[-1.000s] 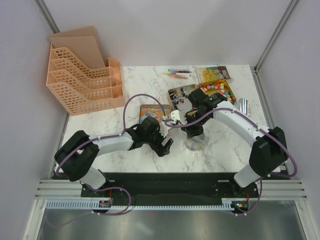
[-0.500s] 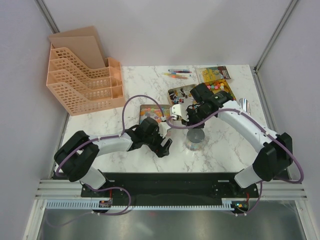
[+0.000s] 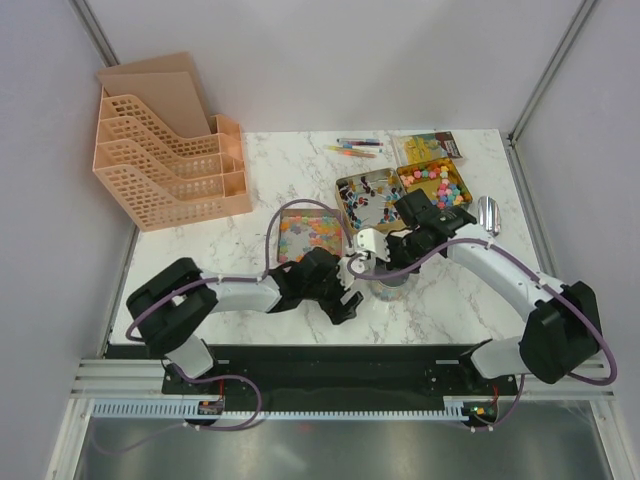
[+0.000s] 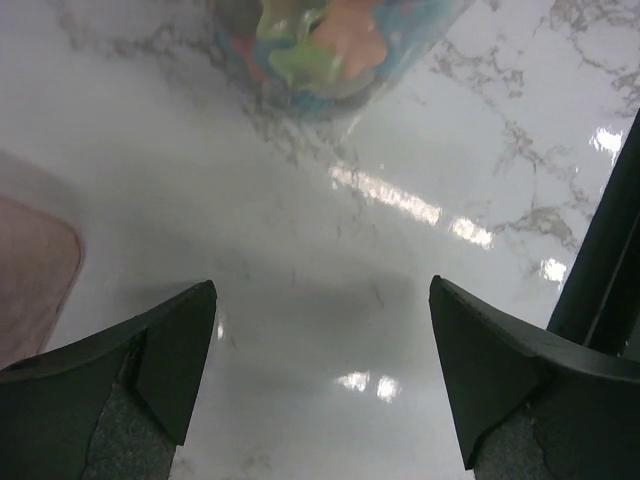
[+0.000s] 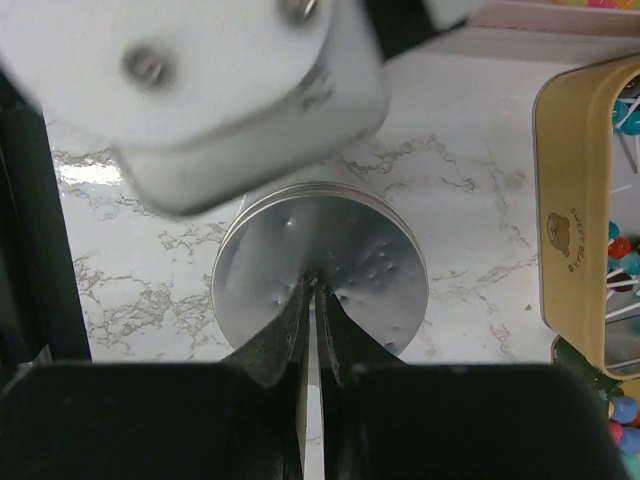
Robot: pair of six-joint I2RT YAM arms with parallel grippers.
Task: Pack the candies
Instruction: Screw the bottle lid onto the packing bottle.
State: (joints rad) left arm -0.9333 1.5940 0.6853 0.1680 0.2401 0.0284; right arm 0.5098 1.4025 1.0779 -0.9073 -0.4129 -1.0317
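A clear jar of pastel candies stands on the marble near the front, capped by a silver lid; it also shows in the top view. My left gripper is open and empty, low over the marble just left of the jar. My right gripper is shut, its tips over the middle of the lid. More candies lie in a pink tray, in a tin of dark wrapped ones and in a tin of bright ones.
A peach file rack stands at the back left. Thin pens and a packet lie at the back. A shiny metal piece lies at the right. A white housing hangs close above the lid.
My right gripper has shifted a little sideways at the jar lid. My left arm has slid right toward the jar, uncovering the pink tray.
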